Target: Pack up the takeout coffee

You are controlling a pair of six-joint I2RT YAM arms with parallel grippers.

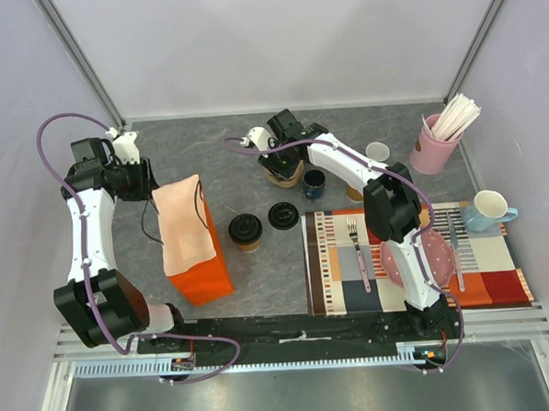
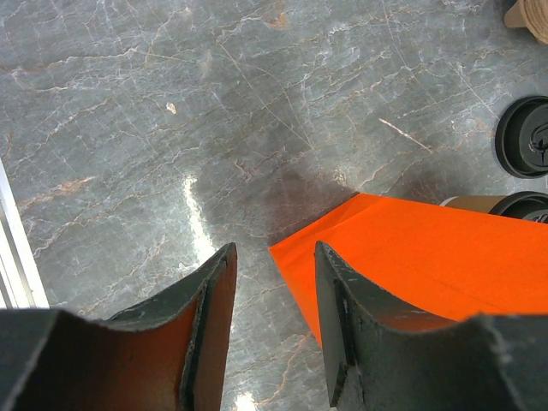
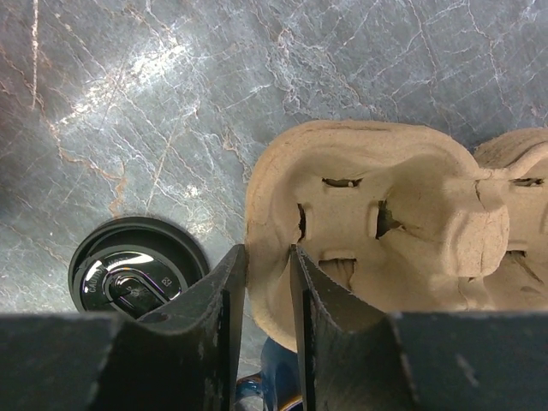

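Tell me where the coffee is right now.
In the top view the coffee stands mid-table, just right of the orange bag, with the loose lid close on its right.

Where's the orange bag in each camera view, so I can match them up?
Top external: orange bag stands left of centre, beside the takeout coffee.
Left wrist: lower right, its corner just beyond the left hand.
Right wrist: not in it; cup carrier fills its right part.
Shared landmark: takeout coffee at the bag's edge in the first two; grey tabletop in all.
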